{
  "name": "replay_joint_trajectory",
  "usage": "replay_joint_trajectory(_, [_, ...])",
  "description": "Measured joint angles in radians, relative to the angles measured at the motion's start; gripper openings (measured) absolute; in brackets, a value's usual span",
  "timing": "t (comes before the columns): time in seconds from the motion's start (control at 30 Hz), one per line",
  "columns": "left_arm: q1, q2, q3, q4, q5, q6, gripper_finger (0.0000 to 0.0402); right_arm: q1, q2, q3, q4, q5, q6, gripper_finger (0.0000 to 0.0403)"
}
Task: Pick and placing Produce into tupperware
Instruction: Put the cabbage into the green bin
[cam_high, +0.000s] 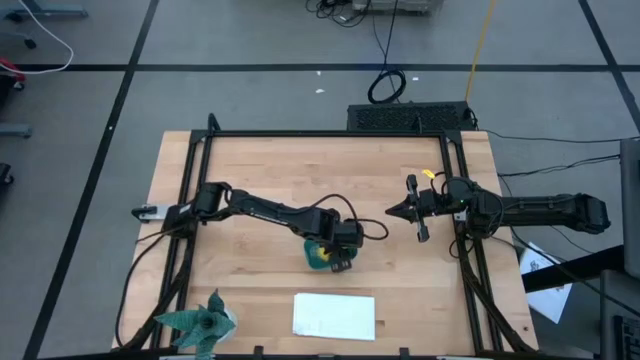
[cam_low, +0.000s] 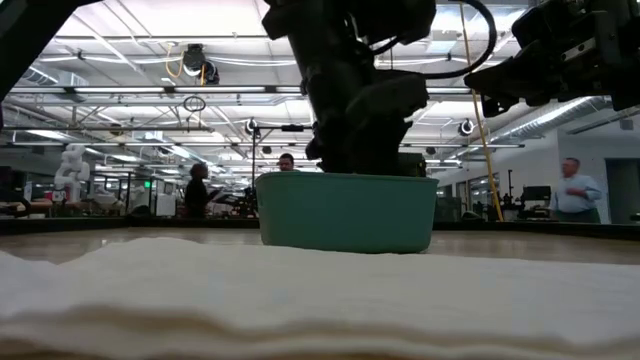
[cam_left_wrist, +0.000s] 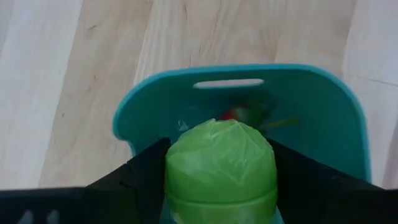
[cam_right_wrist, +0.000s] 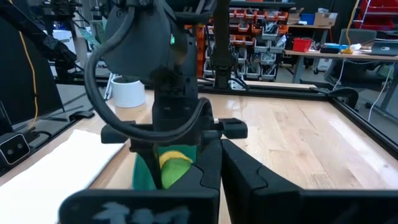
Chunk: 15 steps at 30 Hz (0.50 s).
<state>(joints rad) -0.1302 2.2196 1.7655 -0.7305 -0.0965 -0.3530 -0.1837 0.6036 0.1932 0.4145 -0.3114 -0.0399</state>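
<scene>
Between the left gripper's (cam_left_wrist: 219, 186) dark fingers sits the clamped round bright green fruit (cam_left_wrist: 220, 163), directly above the teal-blue rectangular plastic tub (cam_left_wrist: 155, 99); right gripper (cam_high: 392, 211) waits alongside, fingers closed together.

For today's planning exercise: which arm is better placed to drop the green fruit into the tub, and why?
The left. The left gripper already clamps the green fruit directly over the teal tub, so it need only release. The right gripper waits apart near the table's right side.

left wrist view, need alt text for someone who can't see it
The left gripper holds a round green fruit between its dark fingers, directly over a teal tub on a wooden table. Something small and red lies inside the tub.
</scene>
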Motion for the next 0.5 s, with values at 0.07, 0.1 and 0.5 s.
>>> replay_joint_trajectory(0.07, [0.004, 0.000, -0.010, 0.011, 0.016, 0.002, 0.0236, 0.000, 0.000, 0.000, 0.000, 0.000, 0.000, 0.0000])
replay_joint_trajectory(0.1, [0.007, 0.000, -0.011, 0.014, 0.035, 0.002, 0.0236, 0.000, 0.000, 0.000, 0.000, 0.000, -0.001, 0.0000])
replay_joint_trajectory(0.5, [0.034, 0.000, -0.010, 0.042, 0.152, -0.039, 0.0236, 0.000, 0.000, 0.000, 0.003, 0.000, -0.001, 0.0000])
